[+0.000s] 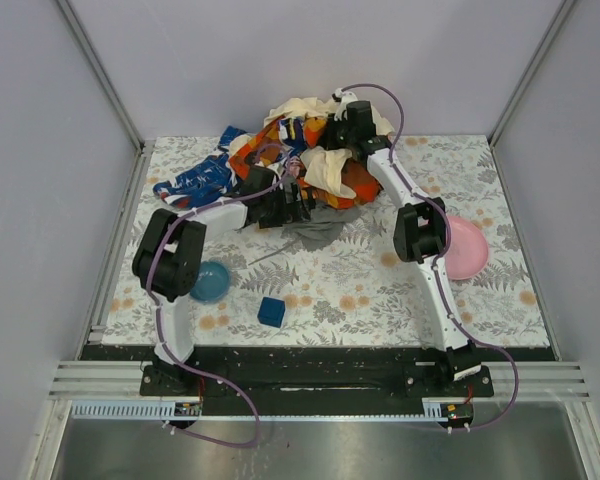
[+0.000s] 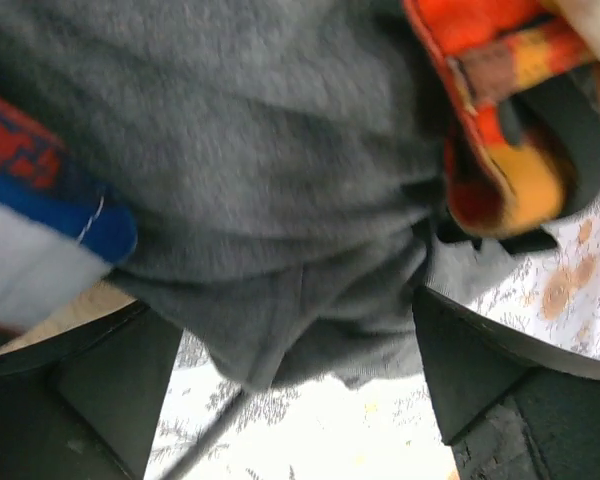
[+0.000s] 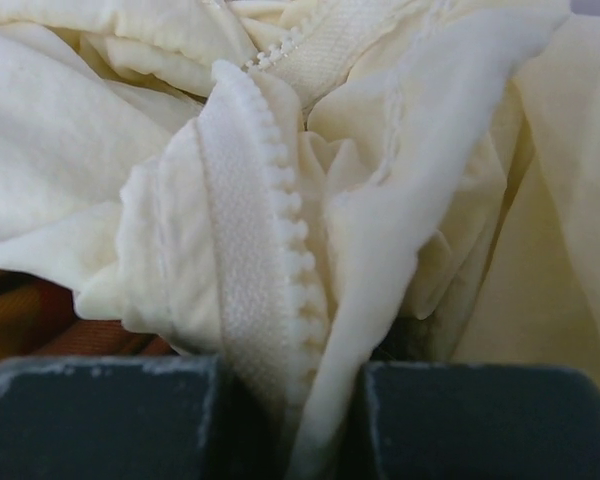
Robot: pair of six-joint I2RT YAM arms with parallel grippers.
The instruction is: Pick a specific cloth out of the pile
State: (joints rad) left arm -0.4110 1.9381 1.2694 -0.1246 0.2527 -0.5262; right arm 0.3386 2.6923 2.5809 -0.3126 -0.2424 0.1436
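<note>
The pile lies at the back middle of the table. The dark grey cloth sticks out from under its near edge, bunched up. My left gripper is at that edge; in the left wrist view it is open wide, with the grey cloth hanging between and above the fingers. My right gripper is on top of the pile, shut on a fold of the large cream cloth. The orange-red-black cloth lies right beside the grey one.
The blue-and-white patterned cloth spreads out on the pile's left. A teal bowl sits near the left arm, a blue cube at front middle, and a pink plate to the right of the right arm. Walls close in on three sides.
</note>
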